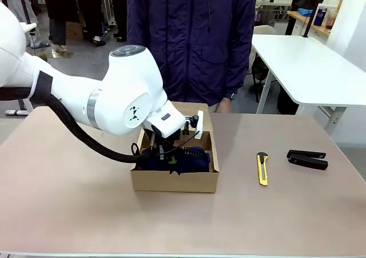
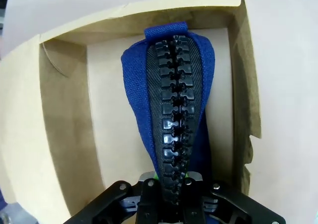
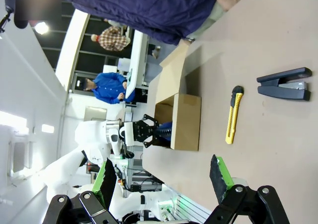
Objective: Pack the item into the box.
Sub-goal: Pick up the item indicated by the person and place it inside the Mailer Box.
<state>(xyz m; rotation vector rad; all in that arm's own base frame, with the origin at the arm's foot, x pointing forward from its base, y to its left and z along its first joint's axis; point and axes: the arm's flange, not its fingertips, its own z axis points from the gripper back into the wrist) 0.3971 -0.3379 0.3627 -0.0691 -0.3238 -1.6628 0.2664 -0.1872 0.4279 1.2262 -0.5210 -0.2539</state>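
Clamping the pouch (image 2: 171, 100) by its zipper, the left gripper (image 2: 168, 184) held it lengthwise inside the box (image 2: 64, 134) to fit; the right gripper (image 3: 163, 177) hung idle, fingers spread.

Robotics lab: white arm (image 1: 114, 100), spare white worktable (image 1: 309, 66), people (image 3: 107, 85) behind

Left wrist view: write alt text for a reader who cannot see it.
The left gripper has its fingers shut on one end of a navy-blue pouch, which extends away from the camera inside an open brown cardboard box. A chunky black zipper runs along the pouch's upper side.
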